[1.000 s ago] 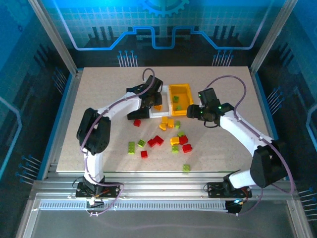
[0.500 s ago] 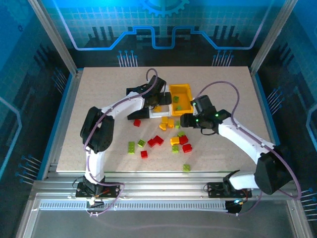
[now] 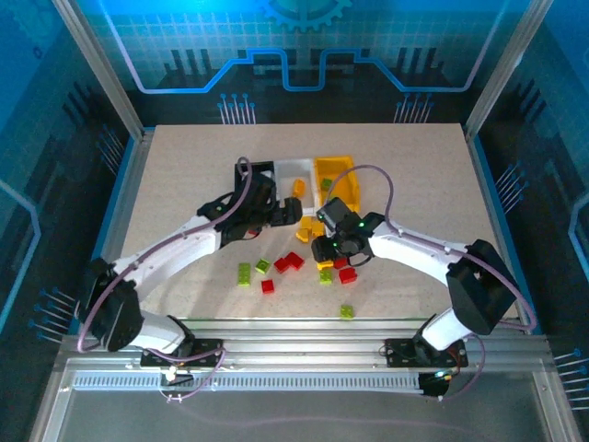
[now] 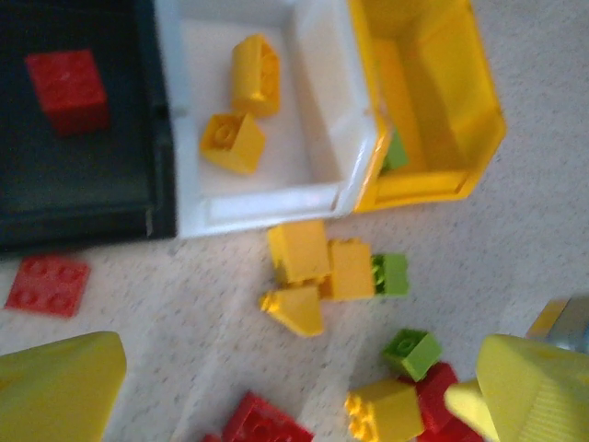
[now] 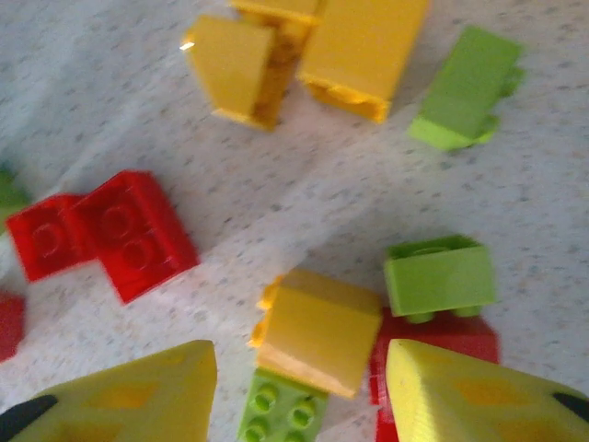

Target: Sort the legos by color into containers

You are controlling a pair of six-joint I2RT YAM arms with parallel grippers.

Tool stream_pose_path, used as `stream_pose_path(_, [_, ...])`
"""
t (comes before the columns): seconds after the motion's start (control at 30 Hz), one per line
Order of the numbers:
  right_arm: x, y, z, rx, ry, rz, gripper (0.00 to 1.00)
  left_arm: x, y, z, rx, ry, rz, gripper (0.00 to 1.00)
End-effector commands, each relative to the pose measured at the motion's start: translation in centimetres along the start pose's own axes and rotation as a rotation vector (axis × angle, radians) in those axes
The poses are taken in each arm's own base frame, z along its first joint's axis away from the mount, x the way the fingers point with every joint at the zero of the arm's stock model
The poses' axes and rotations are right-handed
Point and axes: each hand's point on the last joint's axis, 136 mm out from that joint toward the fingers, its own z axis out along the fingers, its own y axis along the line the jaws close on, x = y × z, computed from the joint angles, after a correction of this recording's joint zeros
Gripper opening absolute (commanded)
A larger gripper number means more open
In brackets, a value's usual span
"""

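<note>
Table (image 3: 184, 157) holds the white bin (image 3: 293, 171) toward its far side, with the black bin (image 3: 261, 168) touching it on the left and the yellow bin (image 3: 337, 175) touching it on the right. From above, the left arm (image 3: 175, 247) and right arm (image 3: 414, 247) both reach to the patch just on the near side of the white bin, where the loose bricks (image 3: 293, 261) lie scattered; the black bin's floor is too dark to read from there. The left wrist view settles it: a red brick (image 4: 66, 78) lies on the black bin's floor, two yellow bricks (image 4: 232, 141) lie inside the white bin, and a green brick (image 4: 396, 152) in the yellow bin peeks past the white bin's corner. The left gripper (image 4: 285, 382) hangs near the white bin's front wall, jaws spread wide with nothing between them. The right wrist view shows the right gripper (image 5: 299, 368) low over the scatter, farther from the white bin. Its jaws stand about half open on either side of a yellow brick (image 5: 317, 327) lying among green and red ones. Whether the pads touch it I cannot tell.
</note>
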Motion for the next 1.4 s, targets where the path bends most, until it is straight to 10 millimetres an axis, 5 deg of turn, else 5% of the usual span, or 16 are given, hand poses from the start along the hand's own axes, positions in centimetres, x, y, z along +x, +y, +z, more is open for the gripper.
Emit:
stream_pose_path(0.0, [-3.2, -2.2, 0.5, 0.037, -0.057, 0.101, 0.49, 1.5, 2.0, -0.6, -0.049, 0.003, -0.019, 0.99])
stream_pose_path(0.27, [-5.5, -4.0, 3.7, 0.136, -0.027, 0.118, 0.47, 3.3, 4.2, -0.8, -0.109, 0.033, -0.025, 0.99])
stream_pose_path(0.53, [-6.8, -4.3, 4.3, 0.108, -0.077, 0.170, 0.48, 3.3, 4.0, -0.8, -0.094, 0.032, -0.029, 0.99])
stream_pose_path(1.03, [-3.6, -8.0, 5.6, 0.225, 0.036, 0.221, 0.38, 3.6, 4.4, -0.4, -0.111, 0.041, -0.028, 0.99])
stream_pose_path(1.37, [-5.4, -7.1, 6.3, 0.161, -0.013, 0.177, 0.36, 4.0, 4.5, -0.2, -0.118, 0.056, -0.029, 0.99])
